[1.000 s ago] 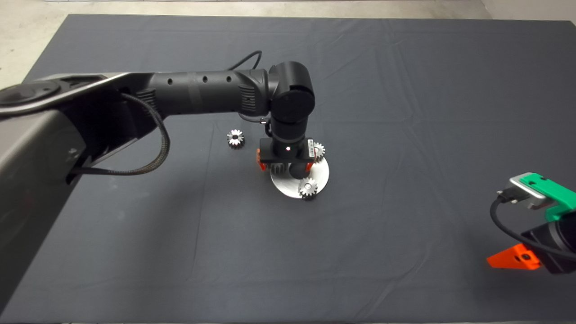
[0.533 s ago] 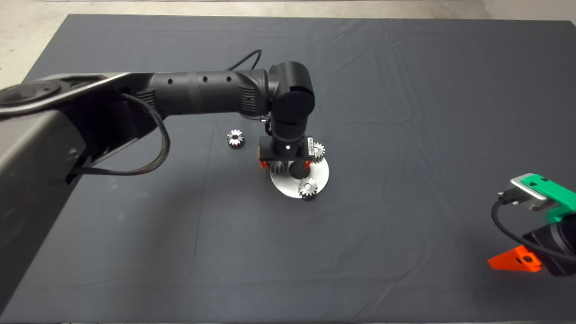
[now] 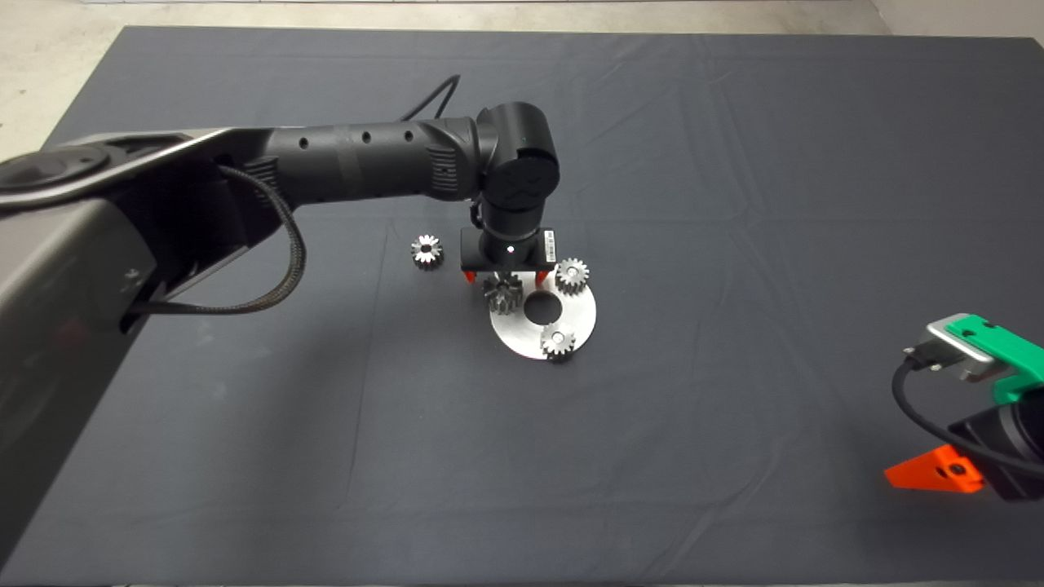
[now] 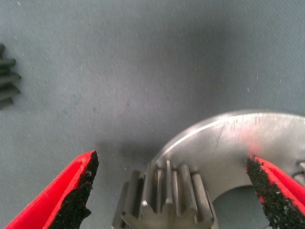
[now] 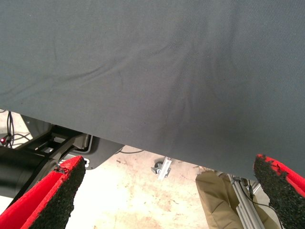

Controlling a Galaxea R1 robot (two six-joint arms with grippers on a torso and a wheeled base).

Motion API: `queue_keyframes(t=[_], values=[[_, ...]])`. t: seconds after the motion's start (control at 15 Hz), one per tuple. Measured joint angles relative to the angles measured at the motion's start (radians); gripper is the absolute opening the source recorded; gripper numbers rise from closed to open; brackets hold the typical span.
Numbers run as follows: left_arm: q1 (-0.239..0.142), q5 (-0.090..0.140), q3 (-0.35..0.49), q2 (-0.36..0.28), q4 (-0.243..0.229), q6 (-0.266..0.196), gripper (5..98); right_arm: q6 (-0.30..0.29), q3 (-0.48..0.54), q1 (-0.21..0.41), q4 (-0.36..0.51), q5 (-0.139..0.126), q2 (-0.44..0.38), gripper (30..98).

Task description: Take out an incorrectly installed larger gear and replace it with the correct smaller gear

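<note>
Left gripper [image 3: 503, 277] sits at the far edge of the round steel plate [image 3: 581, 314], its fingers spread wide and gripping nothing. On my left wrist feed the two red fingers [image 4: 76, 183] stand on either side of the larger gear [image 4: 164, 200], each with clear space between its black pad and the teeth. I see that gear standing on the rim of the plate [image 4: 238, 143], its chunky teeth upright, with the plate's big centre hole just beside it.

From the head camera, the larger gear [image 3: 502, 292] is on the plate's left edge, partly overhanging the mat [image 3: 734, 204], right beneath the gripper. Two small gears share the plate with it: one [image 3: 571, 275] at the plate's far side, just to the right of the gripper, and one [image 3: 559, 340] at the plate's near edge. The three sit around the centre hole, apart from one another.

Off the plate, to its left and a little farther back, the smaller gear [image 3: 426, 250] lies on the mat by itself, near the gripper but not touching it. On the left wrist feed a few dark teeth [image 4: 7, 76] show at the frame's edge; I cannot tell for certain that they belong to it.

Well away from the plate, the right gripper [image 3: 934, 471] waits at the mat's near right corner. On its wrist feed the fingers [image 5: 52, 195] are wide apart with nothing between them, and beyond the mat's edge I see bare floor and some frame parts.
</note>
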Motion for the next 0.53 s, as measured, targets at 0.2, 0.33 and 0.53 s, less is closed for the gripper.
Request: queue_keyframes(t=[0.2, 0.33, 0.53], values=[[-0.001, -0.009, -0.003, -0.010, -0.008, 0.000, 79.7, 0.001, 0.000, 0.000, 0.000, 0.000, 0.000, 93.4], [-0.002, -0.023, -0.003, -0.020, -0.035, -0.001, 79.7, 0.002, 0.001, 0.000, 0.000, 0.000, 0.000, 93.4], [-0.005, -0.023, -0.004, -0.031, -0.086, -0.005, 79.7, 0.002, 0.001, 0.000, 0.000, 0.000, -0.002, 93.4]])
